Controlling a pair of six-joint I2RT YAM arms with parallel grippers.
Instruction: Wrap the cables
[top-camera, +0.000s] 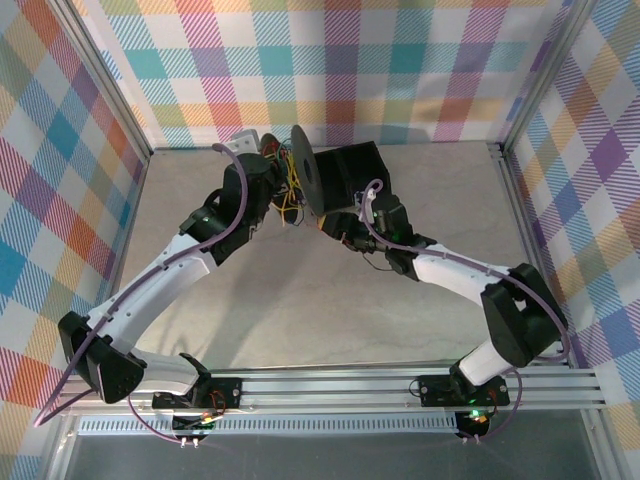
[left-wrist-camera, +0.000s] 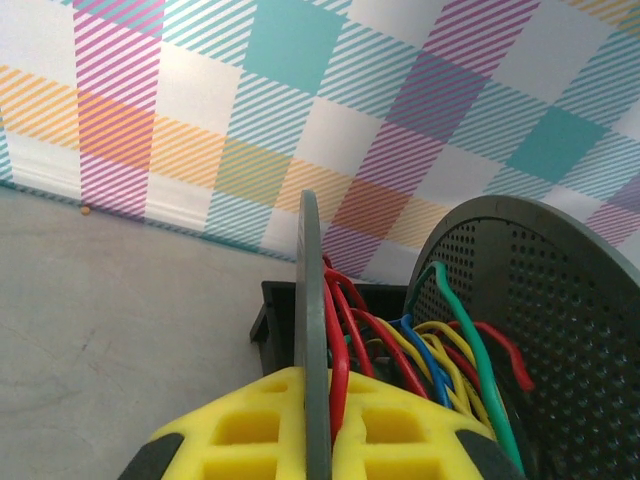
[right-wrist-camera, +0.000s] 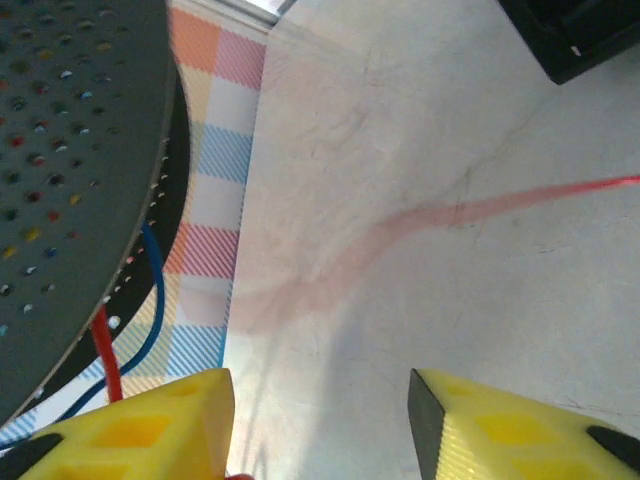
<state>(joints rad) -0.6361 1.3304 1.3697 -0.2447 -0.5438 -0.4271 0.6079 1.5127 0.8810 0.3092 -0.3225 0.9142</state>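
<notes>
While both arms lean in toward the far middle of the pale grey tabletop (top-camera: 300, 320), the left pincer (left-wrist-camera: 320, 395) is clamped tight on the black plastic spool (left-wrist-camera: 545, 330). Its yellow fingers (left-wrist-camera: 250, 400) pinch the thin edge of the nearer round flange (left-wrist-camera: 308, 270), which stands upright and edge-on between them. Just beyond those fingertips and a little to their right, the thin red and yellow cables (left-wrist-camera: 340, 380) lie bunched in loose loops between that flange and the second, perforated one. A blue strand (left-wrist-camera: 425, 350) and a green strand (left-wrist-camera: 482, 350) run among them. Behind the bundle sits a black box (top-camera: 355, 170), near the pastel checked wall (left-wrist-camera: 200, 100).

The right pincer (right-wrist-camera: 320, 385) stands part-way open, its two yellow fingers well apart with bare tabletop showing between them. Up and to its left hangs the spool's perforated flange, and from under it a red strand (right-wrist-camera: 104, 350) and a blue one drop toward the left finger. Ahead of this pincer a blurred red line (right-wrist-camera: 520, 200) runs across the view. I cannot tell whether it touches the table.
</notes>
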